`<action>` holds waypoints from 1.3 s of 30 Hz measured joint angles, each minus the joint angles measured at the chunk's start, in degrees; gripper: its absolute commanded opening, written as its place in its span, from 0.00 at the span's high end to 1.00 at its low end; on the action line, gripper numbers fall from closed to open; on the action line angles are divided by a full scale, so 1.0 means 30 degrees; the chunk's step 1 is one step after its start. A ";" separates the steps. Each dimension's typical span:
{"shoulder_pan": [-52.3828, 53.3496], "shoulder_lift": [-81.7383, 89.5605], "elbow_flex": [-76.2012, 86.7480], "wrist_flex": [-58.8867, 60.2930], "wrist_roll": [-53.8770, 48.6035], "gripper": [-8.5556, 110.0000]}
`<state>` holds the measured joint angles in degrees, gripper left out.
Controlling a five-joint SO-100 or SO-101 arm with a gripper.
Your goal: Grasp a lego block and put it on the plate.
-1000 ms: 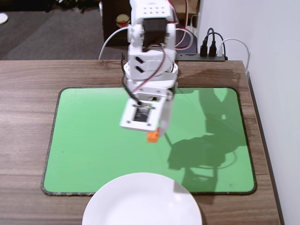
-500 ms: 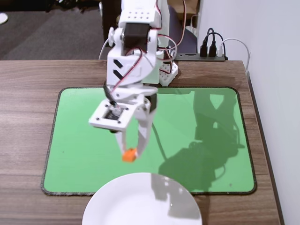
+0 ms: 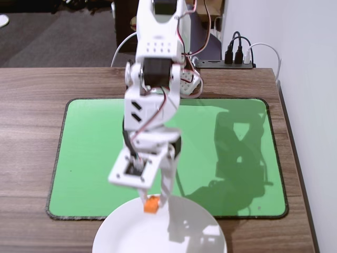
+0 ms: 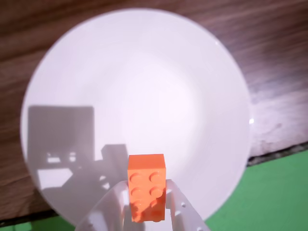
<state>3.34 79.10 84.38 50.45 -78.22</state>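
Fixed view: white arm reaches from the top centre of the frame down toward the lower centre, tool [image 3: 152,203] clamped on the orange lego block [image 3: 151,204]. Block sits in the lower centre of the frame, over the upper rim of the white plate [image 3: 184,237]; whether it touches the plate cannot be told from this view. Plate lies at the bottom centre, partly cut by the frame edge, overlapping the lower edge of the green mat [image 3: 89,153] on the wooden bench [image 3: 31,89]. Arm shadow falls on the right half of the mat. Wrist view: block [image 4: 146,186] at lower centre, studs facing the camera, pinched between two white fingers [image 4: 180,207]; plate [image 4: 144,72] fills most of the frame beneath it. Black power strip [image 3: 231,64] with plugs, upper right.
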 measured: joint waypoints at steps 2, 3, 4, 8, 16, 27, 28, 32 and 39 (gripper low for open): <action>-0.0059 -0.0820 -0.0410 0.0000 0.0000 0.90; -0.0117 -0.1230 -0.0645 0.0000 0.0000 0.90; -0.0176 -0.1611 -0.0820 0.0000 0.0000 0.90; -0.0439 -0.2900 -0.1406 0.0000 0.0029 0.90; -0.1084 -0.3750 -0.1465 0.0000 0.0527 0.90; -0.1113 -0.3750 -0.1934 0.1787 0.0674 0.79; -0.1113 -0.3750 -0.1934 0.1846 0.0674 0.79; -0.1113 -0.3750 -0.1934 0.2051 0.0674 0.78; -0.1113 -0.3750 -0.2109 0.2080 0.0674 0.78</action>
<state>0.00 67.85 78.05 56.69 -76.20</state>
